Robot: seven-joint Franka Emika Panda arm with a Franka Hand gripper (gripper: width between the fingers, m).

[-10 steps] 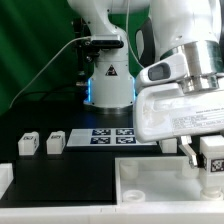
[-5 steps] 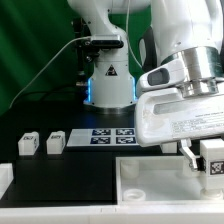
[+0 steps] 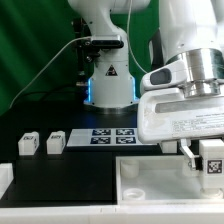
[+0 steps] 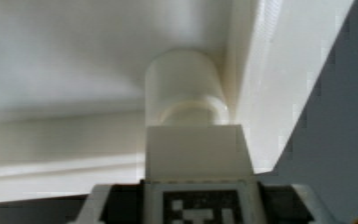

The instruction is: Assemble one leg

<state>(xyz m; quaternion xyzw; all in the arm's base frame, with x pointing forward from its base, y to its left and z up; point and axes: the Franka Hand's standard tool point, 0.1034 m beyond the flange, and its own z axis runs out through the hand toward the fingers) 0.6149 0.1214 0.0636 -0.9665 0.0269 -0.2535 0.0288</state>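
Observation:
My gripper [image 3: 209, 166] is shut on a leg [image 3: 212, 160], a white block with a black-and-white marker, at the exterior view's right. It holds the leg upright over the near right corner of the white tabletop [image 3: 150, 186]. In the wrist view the leg [image 4: 197, 140] stands between my dark fingers [image 4: 119, 205], its rounded end pointing into the tabletop's inner corner beside the raised rim [image 4: 274, 80]. I cannot tell whether it touches. Two more legs [image 3: 28, 144] [image 3: 55, 142] lie on the black table at the exterior view's left.
The marker board [image 3: 112, 135] lies in front of the arm's base [image 3: 108, 85]. A white part [image 3: 5, 180] shows at the exterior view's left edge. A green backdrop stands behind.
My gripper has moved a little down toward the tabletop corner with the leg still in it. The other legs have not moved.

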